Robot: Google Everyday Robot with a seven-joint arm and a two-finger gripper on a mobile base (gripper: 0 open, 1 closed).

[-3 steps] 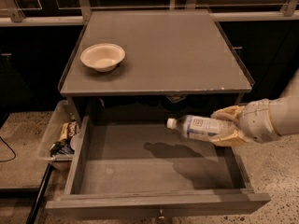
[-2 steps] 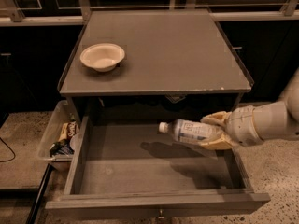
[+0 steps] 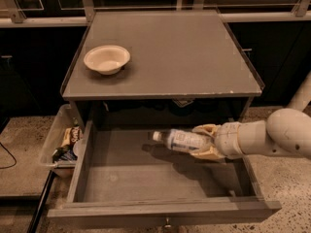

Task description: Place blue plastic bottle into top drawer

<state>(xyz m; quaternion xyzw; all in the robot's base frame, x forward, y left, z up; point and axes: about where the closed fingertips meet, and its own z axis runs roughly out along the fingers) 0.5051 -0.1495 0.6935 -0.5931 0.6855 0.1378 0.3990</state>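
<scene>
Tool [image 3: 204, 141] with bottle [image 3: 181, 140] above drawer [image 3: 146, 181] floor

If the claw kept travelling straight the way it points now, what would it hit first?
Probably the left side wall of the top drawer. The claw, shut on the blue plastic bottle, points left over the drawer floor. Nothing else shows in that line, though its height is unclear.

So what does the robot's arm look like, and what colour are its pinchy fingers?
The arm is a fat, smooth white tube with a rounded end, like a big pipe. It narrows to a pale grey-white cylinder at the wrist. The gripper, out over the open top drawer, has two chunky fingers in a yellowish tan colour. No cables show.
</scene>
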